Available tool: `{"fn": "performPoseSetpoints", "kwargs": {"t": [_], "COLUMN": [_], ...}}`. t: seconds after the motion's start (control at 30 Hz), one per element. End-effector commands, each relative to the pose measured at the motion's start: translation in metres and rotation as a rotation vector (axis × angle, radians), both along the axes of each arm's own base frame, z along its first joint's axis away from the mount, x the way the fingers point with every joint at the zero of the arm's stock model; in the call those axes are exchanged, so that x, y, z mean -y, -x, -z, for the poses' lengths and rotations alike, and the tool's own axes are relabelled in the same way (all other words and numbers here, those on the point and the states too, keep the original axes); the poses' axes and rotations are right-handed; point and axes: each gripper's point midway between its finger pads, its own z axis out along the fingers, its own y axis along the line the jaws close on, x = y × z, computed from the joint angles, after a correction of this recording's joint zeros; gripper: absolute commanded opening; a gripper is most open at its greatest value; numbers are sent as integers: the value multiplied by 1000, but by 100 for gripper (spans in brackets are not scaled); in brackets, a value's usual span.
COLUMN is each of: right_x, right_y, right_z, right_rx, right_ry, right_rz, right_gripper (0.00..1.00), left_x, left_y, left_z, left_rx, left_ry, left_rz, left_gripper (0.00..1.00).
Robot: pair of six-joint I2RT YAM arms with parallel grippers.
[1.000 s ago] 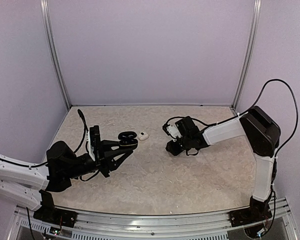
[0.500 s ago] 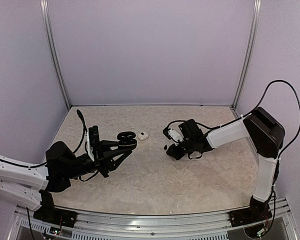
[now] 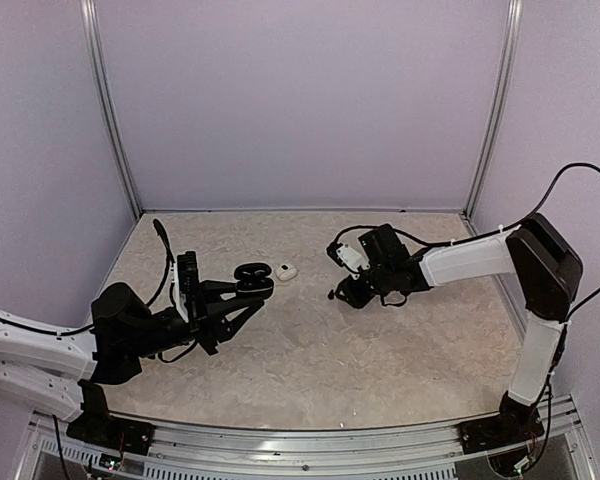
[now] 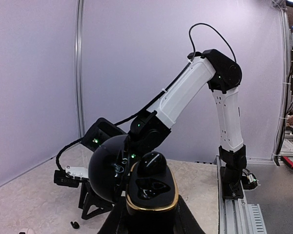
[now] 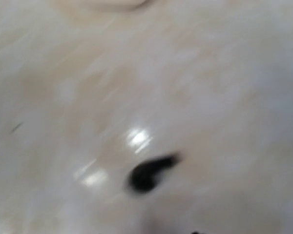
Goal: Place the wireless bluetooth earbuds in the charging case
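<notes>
Open black charging case seats one black earbud; a second earbud lies loose on the table.

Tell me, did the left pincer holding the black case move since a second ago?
No. The left pincer sits in the same spot, its black charging case just as close to the small white object as before.

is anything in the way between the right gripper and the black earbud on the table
Nothing visible. The black earbud lies bare on the table just beside the right gripper, with only open tabletop between.
</notes>
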Motion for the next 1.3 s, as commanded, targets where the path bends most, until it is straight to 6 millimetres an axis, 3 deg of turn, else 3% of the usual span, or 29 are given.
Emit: {"fn": "performPoseSetpoints", "kwargs": {"t": [0.0, 0.27, 0.97, 1.27], "right_x": [19, 10, -31, -38], "right_y": [-26, -23, -38, -38], "right_z": [18, 33, 36, 49], "right_rx": [29, 3, 9, -42], "right_ry": [189, 203, 142, 146], "right_rz": [56, -20, -168, -194], "right_gripper": [41, 45, 45, 31], "left_x": [-2, -8, -9, -9], "left_y": [0, -1, -2, -3], "left_z": [-8, -12, -9, -8], "left_rx": [21, 35, 36, 34], "left_ry": [22, 31, 30, 25], "left_rz": [1, -9, -1, -4], "left_gripper": [0, 0, 0, 0]}}
